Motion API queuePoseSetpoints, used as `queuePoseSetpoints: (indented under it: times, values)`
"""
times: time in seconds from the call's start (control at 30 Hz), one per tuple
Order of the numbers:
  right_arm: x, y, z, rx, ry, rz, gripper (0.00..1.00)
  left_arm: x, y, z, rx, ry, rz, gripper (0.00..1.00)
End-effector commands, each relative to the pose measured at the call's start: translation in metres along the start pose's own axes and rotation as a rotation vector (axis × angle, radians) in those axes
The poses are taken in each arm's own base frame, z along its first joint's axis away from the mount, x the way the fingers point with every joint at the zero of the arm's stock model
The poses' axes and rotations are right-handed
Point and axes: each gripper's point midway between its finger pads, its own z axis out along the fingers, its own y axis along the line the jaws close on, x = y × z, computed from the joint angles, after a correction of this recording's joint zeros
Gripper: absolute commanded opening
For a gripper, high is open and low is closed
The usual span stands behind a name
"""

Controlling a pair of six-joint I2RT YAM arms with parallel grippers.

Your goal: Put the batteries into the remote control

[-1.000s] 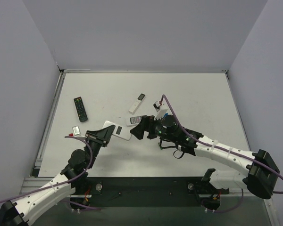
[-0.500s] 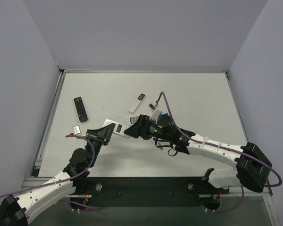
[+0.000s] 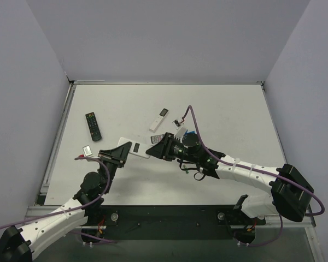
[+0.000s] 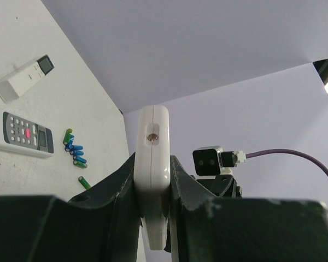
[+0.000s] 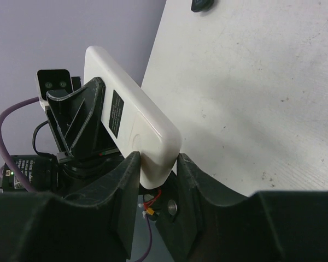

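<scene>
My left gripper (image 3: 119,152) (image 4: 153,159) is shut on a long white remote (image 3: 133,147) (image 4: 153,136) and holds it above the table. My right gripper (image 3: 152,151) (image 5: 157,158) is shut on this remote's (image 5: 132,128) other end, which has a black label on its back. The remote control (image 4: 22,134), short with a grey button face, one red button and a white rim, lies on the table. The right gripper half hides the remote control (image 3: 158,137) from above. The batteries (image 4: 74,153), several green and blue cells, lie in a cluster beyond it, with one green cell (image 4: 84,183) apart.
A white remote with a grey screen (image 3: 158,119) (image 4: 22,76) lies behind the batteries. A long black remote (image 3: 93,125) lies at the left. A small white-rimmed rectangle (image 3: 88,150) sits by the left arm. Grey walls enclose the table (image 3: 229,109) on three sides.
My right gripper has moved left to the free end of the long white remote and closed on it. The left gripper has kept its hold.
</scene>
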Motion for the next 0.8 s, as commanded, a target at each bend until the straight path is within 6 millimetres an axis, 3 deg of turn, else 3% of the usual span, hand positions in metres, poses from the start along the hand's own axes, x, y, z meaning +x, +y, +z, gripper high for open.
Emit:
queuePoseSetpoints:
  times: [0.0,0.13,0.27,0.37,0.5,0.77]
  values:
    - [0.005,-0.019,0.000,0.053,0.008,0.015,0.26,-0.020,-0.020,-0.009,0.117,-0.081,-0.089,0.00]
    - [0.007,-0.027,0.001,0.085,0.014,0.024,0.20,-0.026,-0.024,-0.010,0.135,-0.103,-0.100,0.00]
    - [0.004,-0.018,0.001,0.043,0.005,0.023,0.20,-0.022,-0.023,-0.009,0.132,-0.084,-0.085,0.00]
    - [-0.002,-0.007,-0.001,-0.011,-0.018,0.015,0.27,-0.017,-0.018,-0.008,0.116,-0.066,-0.086,0.00]
    - [-0.007,0.005,-0.001,-0.064,-0.028,-0.002,0.43,-0.014,-0.017,-0.008,0.119,-0.050,-0.092,0.00]
    - [-0.019,0.023,0.002,-0.148,-0.038,-0.016,0.47,-0.006,-0.020,-0.006,0.123,-0.014,-0.072,0.00]
